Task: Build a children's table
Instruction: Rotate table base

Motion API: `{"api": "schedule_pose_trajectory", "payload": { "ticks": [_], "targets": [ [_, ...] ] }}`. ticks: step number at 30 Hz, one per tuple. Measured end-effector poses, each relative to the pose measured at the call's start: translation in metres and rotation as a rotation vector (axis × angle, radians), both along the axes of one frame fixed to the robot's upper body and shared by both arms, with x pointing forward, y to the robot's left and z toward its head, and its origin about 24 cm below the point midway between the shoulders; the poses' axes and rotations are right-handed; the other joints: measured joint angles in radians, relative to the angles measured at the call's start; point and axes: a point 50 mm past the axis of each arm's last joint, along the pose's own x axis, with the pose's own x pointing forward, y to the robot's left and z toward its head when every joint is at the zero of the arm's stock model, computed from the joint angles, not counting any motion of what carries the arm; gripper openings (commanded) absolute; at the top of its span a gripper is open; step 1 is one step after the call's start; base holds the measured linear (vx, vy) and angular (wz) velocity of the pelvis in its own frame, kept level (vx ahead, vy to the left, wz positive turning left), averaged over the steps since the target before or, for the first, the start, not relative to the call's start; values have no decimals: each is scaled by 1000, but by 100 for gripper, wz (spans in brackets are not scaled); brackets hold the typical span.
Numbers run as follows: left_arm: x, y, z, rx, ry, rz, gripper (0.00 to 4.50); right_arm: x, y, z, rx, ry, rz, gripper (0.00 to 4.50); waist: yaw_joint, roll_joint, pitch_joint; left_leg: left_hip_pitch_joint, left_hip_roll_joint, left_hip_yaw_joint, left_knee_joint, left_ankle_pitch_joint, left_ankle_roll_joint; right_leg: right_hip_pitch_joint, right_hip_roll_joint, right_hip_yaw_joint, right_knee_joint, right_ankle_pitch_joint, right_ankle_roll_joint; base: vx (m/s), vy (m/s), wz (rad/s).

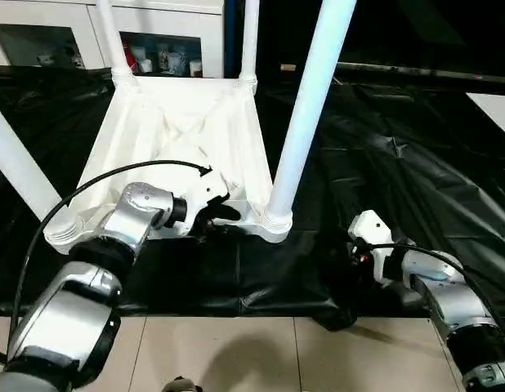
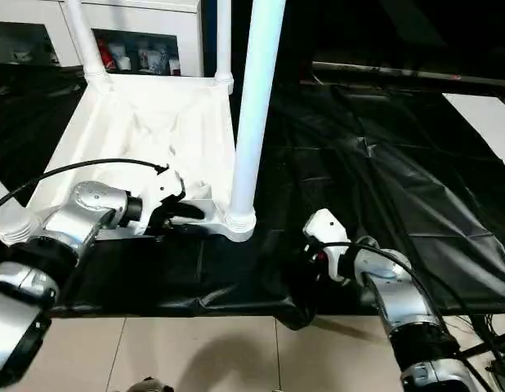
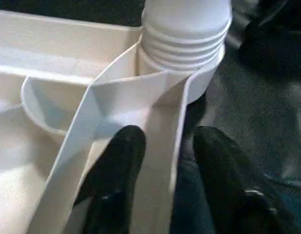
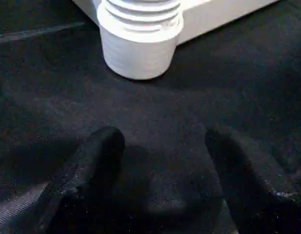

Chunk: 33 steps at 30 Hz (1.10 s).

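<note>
The children's table stands upside down on a black sheet, its white top (image 1: 179, 122) ribbed side up. All of its tubular legs rise from the corner sockets: the near right leg (image 1: 306, 106), the near left leg (image 1: 20, 171) and two far legs (image 1: 112, 41) (image 1: 250, 41). My left gripper (image 1: 216, 214) is at the top's near rim, beside the near right socket (image 3: 184, 39). Its fingers (image 3: 116, 165) straddle the rim wall, one inside and one outside, with a thin gap at the outer one. My right gripper (image 4: 160, 136) is open and empty, low over the sheet, right of that socket (image 4: 141, 44).
The black sheet (image 1: 416, 163) covers the work surface, wrinkled on the right. Beige floor tiles (image 1: 236, 351) run along its near edge. A white cabinet with glass doors (image 1: 163, 53) stands behind the table. A white panel (image 1: 493, 110) lies at the far right.
</note>
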Motion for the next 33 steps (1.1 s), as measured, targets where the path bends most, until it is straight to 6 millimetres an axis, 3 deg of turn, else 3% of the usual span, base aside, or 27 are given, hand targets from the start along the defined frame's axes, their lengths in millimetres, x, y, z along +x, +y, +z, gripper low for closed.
{"api": "schedule_pose_trajectory", "payload": {
  "ticks": [13, 14, 23, 28, 33],
  "targets": [
    [1, 15, 0, 54, 34, -4, 87, -3, -5, -9, -28, 29, 10, 317, 11, 0, 0, 0, 0, 0, 0, 0, 0, 0, 0, 0, 0, 0, 0, 0, 0, 0],
    [1, 16, 0, 55, 35, -4, 64, -3, -5, -9, -30, 25, 12, 317, 11, 0, 0, 0, 0, 0, 0, 0, 0, 0, 0, 0, 0, 0, 0, 0, 0, 0],
    [2, 14, -1, 55, 37, -27, 8, 0, -7, -10, -35, 22, 9, 317, 5, 0, 0, 0, 0, 0, 1, 0, 0, 0, 0, 0, 0, 2, -1, 0, 0, 0],
    [1, 6, -1, 5, 79, -28, 2, 1, -5, -10, 9, 12, -7, 317, -1, 0, 0, -1, 0, 1, 1, 0, 2, -1, 0, 0, 0, 2, -1, 0, 0, 0],
    [-6, -8, -4, -34, 102, -40, 2, 3, -7, -6, 50, 1, -25, 317, 9, 7, -1, -1, 0, 3, 1, -1, 4, -2, -1, 0, -1, 1, -2, 0, 0, 0]
  ]
}}
